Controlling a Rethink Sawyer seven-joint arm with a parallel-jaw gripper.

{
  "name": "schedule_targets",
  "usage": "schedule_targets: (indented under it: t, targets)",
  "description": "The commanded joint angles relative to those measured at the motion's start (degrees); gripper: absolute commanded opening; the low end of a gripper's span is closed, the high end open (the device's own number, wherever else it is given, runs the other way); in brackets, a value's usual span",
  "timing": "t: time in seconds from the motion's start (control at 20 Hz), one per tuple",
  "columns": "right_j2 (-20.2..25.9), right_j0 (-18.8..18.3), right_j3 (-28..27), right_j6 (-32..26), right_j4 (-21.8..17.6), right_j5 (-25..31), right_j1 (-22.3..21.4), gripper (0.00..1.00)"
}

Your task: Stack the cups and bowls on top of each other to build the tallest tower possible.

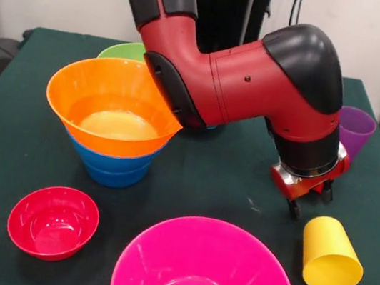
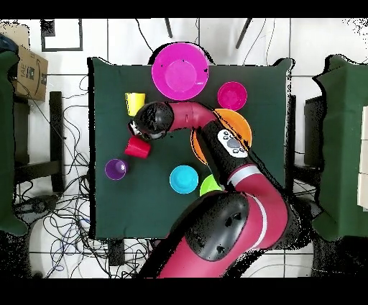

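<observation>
The tower is a wide orange bowl (image 1: 113, 105) nested on blue bowls (image 1: 113, 168) at the left; in the overhead view the orange bowl (image 2: 243, 121) is partly under my arm. My gripper (image 1: 311, 201) is low over the table at the right. Its fingers straddle the red cup (image 1: 311, 177), which lies on its side and is not gripped; it also shows in the overhead view (image 2: 137, 147) by the gripper (image 2: 136, 131). The yellow cup (image 1: 330, 255) lies on its side in front of it. The purple cup (image 1: 356, 129) stands behind.
The large pink bowl (image 1: 206, 275) and small red bowl (image 1: 53, 221) sit at the near edge. The green bowl (image 1: 123, 50) is behind the tower. The light-blue bowl (image 2: 184, 179) shows only overhead. A cardboard box (image 2: 29, 70) stands off the table.
</observation>
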Motion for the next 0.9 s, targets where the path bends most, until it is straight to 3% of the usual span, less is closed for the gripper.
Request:
schedule_targets:
  t: [0.05,0.4,0.9]
  targets:
    - [2.4,-1.3,0.9,-13.1,-1.9,7.3,-6.3,1.00]
    - [1.1,-0.9,-0.3,-12.9,-3.3,8.6,-10.0,1.00]
    - [0.8,-2.1,-2.9,-16.9,-5.9,8.4,-9.0,1.00]
